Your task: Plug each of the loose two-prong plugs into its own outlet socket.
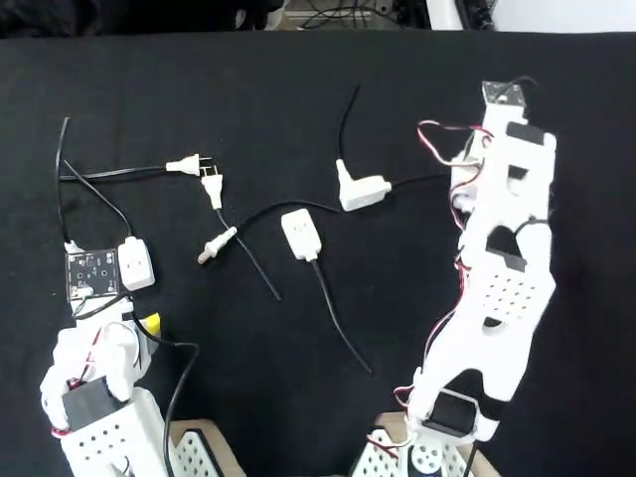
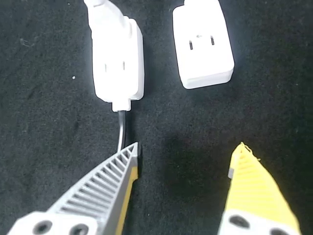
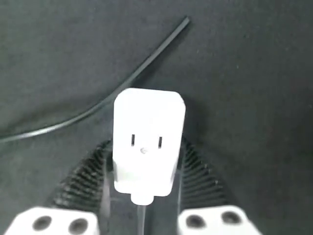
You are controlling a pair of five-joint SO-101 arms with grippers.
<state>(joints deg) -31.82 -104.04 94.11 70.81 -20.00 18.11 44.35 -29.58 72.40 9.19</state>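
My left gripper [image 2: 188, 147] is open, its grey and yellow fingers just short of two white sockets lying side by side: each with a black cable [image 2: 119, 63]. In the high view its yellow fingertip [image 1: 150, 322] sits below a white socket [image 1: 136, 263] at the left. My right gripper [image 3: 146, 147] is shut on a white two-slot socket [image 3: 145, 142], slots facing the camera. Three loose white plugs [image 1: 186, 164], [image 1: 212, 186], [image 1: 213, 245] lie on the black table left of centre. Another socket [image 1: 301, 235] lies mid-table.
An L-shaped white piece [image 1: 362, 189] lies beside the right arm [image 1: 502, 258], with black cables running upward and to the right. Black cables cross the black tabletop [image 1: 328, 318]. The left arm's base [image 1: 99, 417] stands at the front left.
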